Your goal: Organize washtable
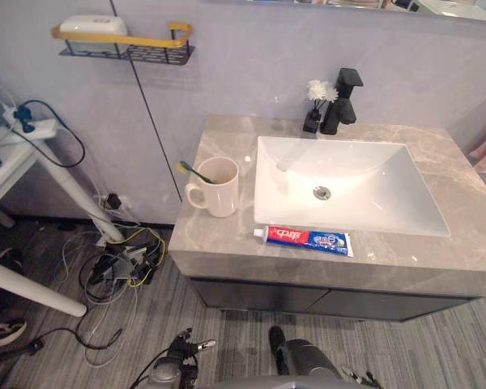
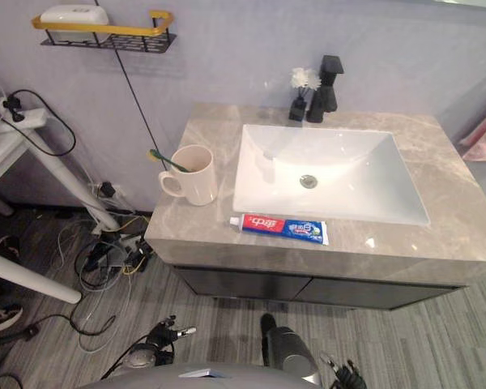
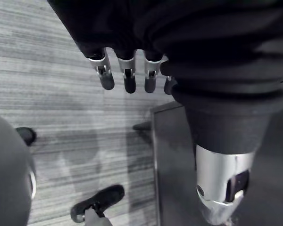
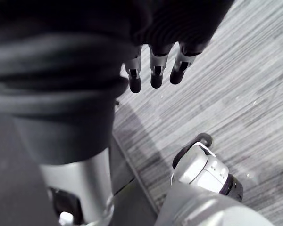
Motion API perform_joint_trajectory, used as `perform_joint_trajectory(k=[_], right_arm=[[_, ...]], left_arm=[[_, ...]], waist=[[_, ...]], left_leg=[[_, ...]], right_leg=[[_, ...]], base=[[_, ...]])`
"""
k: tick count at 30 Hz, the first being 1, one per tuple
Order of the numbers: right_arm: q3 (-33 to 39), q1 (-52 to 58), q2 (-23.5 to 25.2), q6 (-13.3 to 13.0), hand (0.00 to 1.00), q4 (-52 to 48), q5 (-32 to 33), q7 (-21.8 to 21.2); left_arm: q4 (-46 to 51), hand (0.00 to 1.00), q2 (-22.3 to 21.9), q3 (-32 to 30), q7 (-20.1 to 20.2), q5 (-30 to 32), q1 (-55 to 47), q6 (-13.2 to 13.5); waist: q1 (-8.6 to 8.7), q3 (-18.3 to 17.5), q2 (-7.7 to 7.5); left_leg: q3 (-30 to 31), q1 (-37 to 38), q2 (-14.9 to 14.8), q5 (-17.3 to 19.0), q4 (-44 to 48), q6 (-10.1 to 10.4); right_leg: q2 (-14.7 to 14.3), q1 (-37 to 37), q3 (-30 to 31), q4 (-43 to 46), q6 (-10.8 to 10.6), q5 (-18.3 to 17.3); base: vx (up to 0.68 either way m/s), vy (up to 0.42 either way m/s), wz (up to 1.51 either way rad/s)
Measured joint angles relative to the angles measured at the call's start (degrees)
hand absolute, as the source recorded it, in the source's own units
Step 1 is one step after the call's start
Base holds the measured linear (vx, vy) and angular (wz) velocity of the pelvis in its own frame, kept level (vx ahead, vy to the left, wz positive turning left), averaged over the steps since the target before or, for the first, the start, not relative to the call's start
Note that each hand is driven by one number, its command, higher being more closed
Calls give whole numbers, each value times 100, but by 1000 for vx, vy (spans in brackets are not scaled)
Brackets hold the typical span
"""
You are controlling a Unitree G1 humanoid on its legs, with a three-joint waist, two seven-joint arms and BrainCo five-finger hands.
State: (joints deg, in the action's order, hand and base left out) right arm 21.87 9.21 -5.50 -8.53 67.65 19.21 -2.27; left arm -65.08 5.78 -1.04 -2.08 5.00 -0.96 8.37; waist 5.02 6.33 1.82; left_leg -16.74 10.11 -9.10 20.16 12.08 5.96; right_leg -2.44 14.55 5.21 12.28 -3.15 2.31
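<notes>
In the left eye view, the grey marble worktop (image 1: 219,243) carries a white rectangular sink (image 1: 373,194). Near the worktop's left edge stands a cream ceramic mug (image 1: 217,190) with a green toothbrush (image 1: 193,170) leaning in it. A red, white and blue toothpaste tube (image 1: 306,240) lies flat along the front edge, just beside the sink's front rim, its cap end toward the mug. The tube looks like the loose item, so the step in hand is probably to reach for it. In the right eye view, a black faucet (image 2: 328,85) and a small black vase of white flowers (image 2: 300,97) stand together at the back edge, well clear of that reach. In the left wrist view, the left hand (image 3: 127,80) hangs over the floor with straight fingers, holding nothing. The right wrist view shows the right hand (image 4: 153,70) the same, slack and empty. A good approach would be to come down on the tube from above and pinch it across its middle. Any push should run along the front edge, so the tube slides neither into the basin nor off the worktop. The arm should keep clear of the mug's handle.
</notes>
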Motion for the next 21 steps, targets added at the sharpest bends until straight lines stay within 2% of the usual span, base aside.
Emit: perform_joint_trajectory(k=[2, 3, 6, 9, 10, 11, 12, 13, 14, 15, 17, 19, 21], right_arm=[[-3, 4, -39, -11, 0, -10, 1, -2], [-51, -17, -18, -11, 0, -12, -1, -6], [-91, -41, -23, -2, 0, -12, -1, -3], [-224, -127, 7, -2, 0, -23, -1, -2], [-344, -136, 40, -6, 0, -37, -1, -3], [-426, -148, 104, -19, 0, -77, 0, -6], [-428, -194, 121, -16, 0, -80, -1, -8], [-393, -265, 152, 45, 0, -22, 4, -2], [-351, -231, 142, 49, 0, -19, -2, 5], [-320, -138, 128, 41, 0, -21, -4, -1], [-317, -118, 135, 38, 0, -18, -6, -7], [-293, -158, 113, 1, 0, -15, -8, -28], [-281, -190, 98, 3, 0, -14, -10, -26]], left_arm=[[25, 0, -32, 152, 6, 0, 61, 34], [112, 0, -29, 176, -9, -2, 112, 91], [212, 0, 43, 275, -41, -4, 297, 144], [212, 0, 240, 295, -62, 10, 313, 143], [247, 0, 335, 268, -72, 52, 351, 144], [329, 0, 464, 259, -70, 60, 366, 138], [383, 0, 507, 240, -66, 61, 338, 137], [430, 0, 525, 113, -60, 64, 345, 134], [452, 0, 508, 120, -63, 62, 364, 134], [455, 0, 479, 151, -63, 59, 325, 129], [417, 0, 485, 150, -51, 56, 216, 88], [396, 0, 397, 149, -10, 52, 196, 80], [380, 0, 369, 149, 7, 47, 155, 72]], waist=[[50, -114, 86], [56, -149, 96], [39, -115, 66], [61, -45, -60], [43, 33, -214], [46, 93, -371], [20, 109, -352], [68, 136, -323], [65, 145, -318], [55, 120, -326], [38, 55, -385], [-133, -217, -304], [-159, -221, -301]], left_leg=[[-83, -131, 44, -72, -107, -13], [-171, -227, 128, -136, -217, -39], [-347, -392, 278, -216, -322, -76], [-652, -348, 319, -205, -288, -96], [-662, -344, 356, -190, -175, -128], [-669, -349, 372, -198, -117, -175], [-722, -396, 260, -233, -117, -231], [-735, -434, 109, -220, -85, -216], [-633, -384, 64, -220, -61, -214], [-508, -289, 51, -244, -16, -173], [-371, -292, 72, -272, 5, -125], [-328, -533, -15, -340, -133, -20], [-354, -574, -35, -382, -163, 31]], right_leg=[[-3, -52, 116, -535, 23, 338], [36, -13, 220, -860, 17, 568], [90, 46, 468, -1377, -57, 944], [-23, 88, 741, -1458, -64, 1136], [-59, 181, 844, -1283, -78, 1182], [-88, 165, 941, -1351, -298, 1332], [-54, 155, 973, -1439, -598, 1363], [-145, 519, 660, -60, -1, 419], [-49, 783, 383, 1309, 147, -341], [180, 739, 212, 2103, 126, -710], [258, 460, 175, 1893, 24, -798], [192, 188, 228, 749, -52, -763], [176, 32, 339, 232, -100, -671]], base=[[-38, 45, -34], [-20, 42, -27], [2, 26, -39], [26, 2, -54], [-59, -12, -51], [-76, 17, -50], [252, 77, -27], [578, 111, 9], [883, 109, 39], [723, 41, 52], [469, -32, 34], [408, -106, 4], [370, -82, -21]])
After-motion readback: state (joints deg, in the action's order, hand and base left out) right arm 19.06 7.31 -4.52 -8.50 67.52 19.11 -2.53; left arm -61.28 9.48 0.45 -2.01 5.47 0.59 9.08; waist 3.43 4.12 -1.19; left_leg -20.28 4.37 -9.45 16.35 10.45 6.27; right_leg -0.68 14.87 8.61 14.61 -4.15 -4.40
